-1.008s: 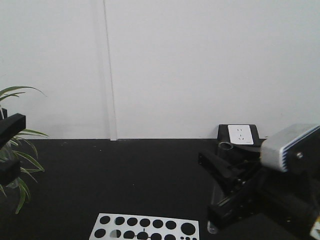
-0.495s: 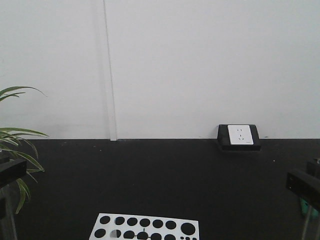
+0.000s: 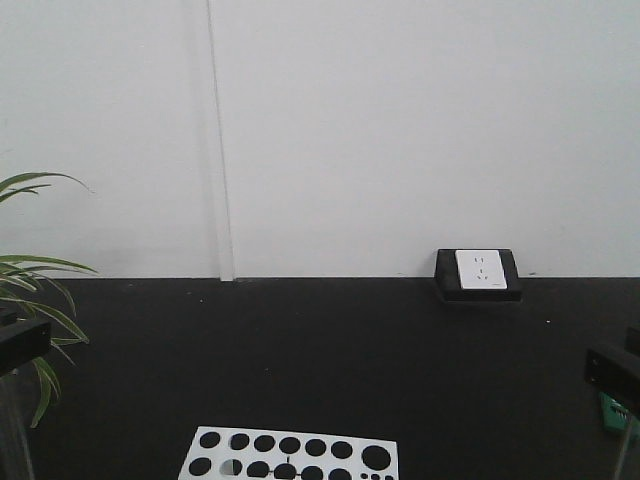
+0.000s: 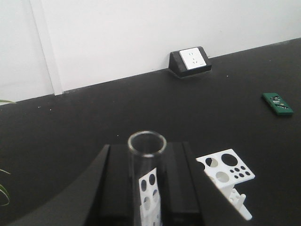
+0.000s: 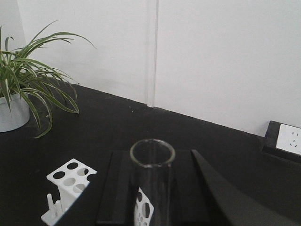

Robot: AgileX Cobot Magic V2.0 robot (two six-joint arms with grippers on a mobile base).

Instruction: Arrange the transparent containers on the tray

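Note:
Each wrist view shows one transparent container, a slim clear glass test tube, standing upright between black fingers. My left gripper [image 4: 147, 151] is shut on a test tube [image 4: 146, 181] whose open mouth points at the camera. My right gripper [image 5: 152, 162] is shut on another test tube [image 5: 151, 188]. In the front view only a black part of the left gripper [image 3: 22, 344] shows at the left edge. The right gripper [image 3: 612, 372] shows at the right edge with a glimpse of glass below it. The tray is the white rack with round holes.
The white rack with round holes [image 3: 290, 456] stands at the front middle of the black table [image 3: 320, 350]; it also shows beyond the fingers [image 4: 226, 170] [image 5: 69, 180]. A socket box [image 3: 478, 272] sits against the wall, a potted plant [image 5: 26, 82] at the left, a green card [image 4: 277, 103] at the right.
The right arm, which filled the lower right of the front view a second ago, has drawn back to the right edge. The left gripper has sunk lower at the left edge.

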